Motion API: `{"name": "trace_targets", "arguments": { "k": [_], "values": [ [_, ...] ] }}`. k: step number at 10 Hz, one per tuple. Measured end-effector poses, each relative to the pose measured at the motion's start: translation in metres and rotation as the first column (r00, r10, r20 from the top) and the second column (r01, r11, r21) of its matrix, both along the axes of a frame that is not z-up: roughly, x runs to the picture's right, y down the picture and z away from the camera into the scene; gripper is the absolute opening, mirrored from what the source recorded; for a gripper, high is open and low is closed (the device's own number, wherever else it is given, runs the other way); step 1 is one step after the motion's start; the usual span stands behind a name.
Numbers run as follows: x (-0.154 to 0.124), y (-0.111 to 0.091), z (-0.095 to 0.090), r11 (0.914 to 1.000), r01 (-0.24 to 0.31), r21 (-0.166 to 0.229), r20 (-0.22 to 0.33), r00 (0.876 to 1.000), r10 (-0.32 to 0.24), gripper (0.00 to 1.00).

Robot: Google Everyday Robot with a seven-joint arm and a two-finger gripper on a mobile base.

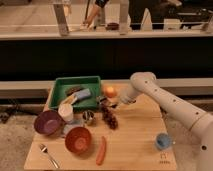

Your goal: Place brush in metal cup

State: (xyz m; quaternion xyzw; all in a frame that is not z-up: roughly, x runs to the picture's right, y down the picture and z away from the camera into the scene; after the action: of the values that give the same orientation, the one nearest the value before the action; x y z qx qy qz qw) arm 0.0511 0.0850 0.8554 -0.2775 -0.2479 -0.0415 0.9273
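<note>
The metal cup (88, 117) is small and shiny and stands upright on the wooden table, just right of the cream cup (65, 112). My gripper (107, 103) hangs at the end of the white arm (150, 90). It is by the right front corner of the green tray (59, 90), below the orange, and a little up and right of the metal cup. I cannot pick out the brush; a dark shape at the gripper may be it.
The tray holds a dark item (75, 90) and a blue-grey item (83, 94). An orange (110, 91), dark grapes (110, 119), a purple bowl (47, 122), an orange-red bowl (78, 140), a silver fork (48, 155), a carrot-like stick (102, 150) and a blue cup (162, 141) are on the table.
</note>
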Motion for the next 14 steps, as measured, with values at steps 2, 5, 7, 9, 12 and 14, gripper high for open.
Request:
{"name": "trace_targets", "arguments": {
  "k": [2, 5, 7, 9, 12, 14],
  "values": [
    [-0.017, -0.003, -0.013, 0.9980, 0.057, 0.025, 0.095, 0.994, -0.060, 0.00],
    [-0.043, -0.003, -0.032, 0.9877, 0.142, 0.065, 0.210, 0.966, -0.153, 0.00],
    [-0.047, 0.000, -0.031, 0.9841, 0.167, 0.060, 0.231, 0.957, -0.177, 0.00],
    [-0.060, 0.006, -0.026, 0.9747, 0.215, 0.060, 0.228, 0.948, -0.224, 0.00],
    [-0.061, 0.019, -0.012, 0.9672, 0.251, 0.038, 0.202, 0.946, -0.254, 0.00],
    [-0.056, 0.023, -0.007, 0.9659, 0.258, 0.025, 0.184, 0.949, -0.258, 0.02]
  ]
}}
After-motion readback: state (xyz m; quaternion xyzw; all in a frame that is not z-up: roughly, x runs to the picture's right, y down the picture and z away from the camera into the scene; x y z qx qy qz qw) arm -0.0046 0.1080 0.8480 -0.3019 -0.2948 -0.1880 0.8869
